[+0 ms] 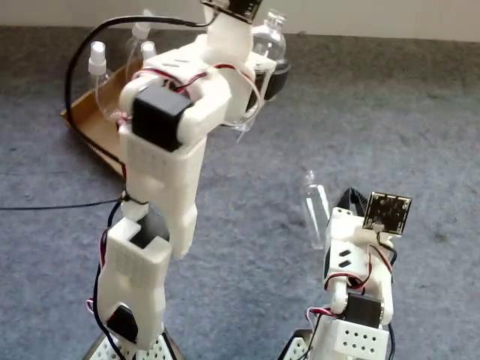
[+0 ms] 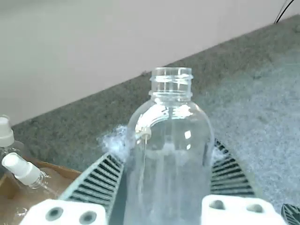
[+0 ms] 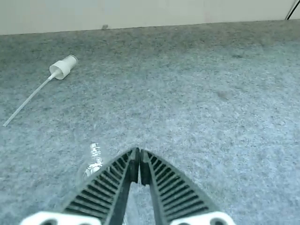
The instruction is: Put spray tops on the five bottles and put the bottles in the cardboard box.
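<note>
Lower right of the high view, the right arm's black ribbed gripper point(image 3: 139, 152) is clamped shut on nothing, just to the right of a clear plastic bottle with no top point(image 1: 316, 208) lying on the grey carpet; a loose white spray top with its long tube point(image 3: 63, 67) lies farther off. Up top centre, the left gripper point(image 2: 164, 154) is grasping another clear uncapped bottle point(image 1: 271, 39) upright. At the upper left sits the brown cardboard box point(image 1: 84, 124), holding clear bottles with white spray tops point(image 1: 98, 64).

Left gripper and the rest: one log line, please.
left gripper: shut on uncapped bottle; right gripper: shut, empty; second bottle: lying on carpet; spray top: loose on carpet; box: capped bottles inside
</note>
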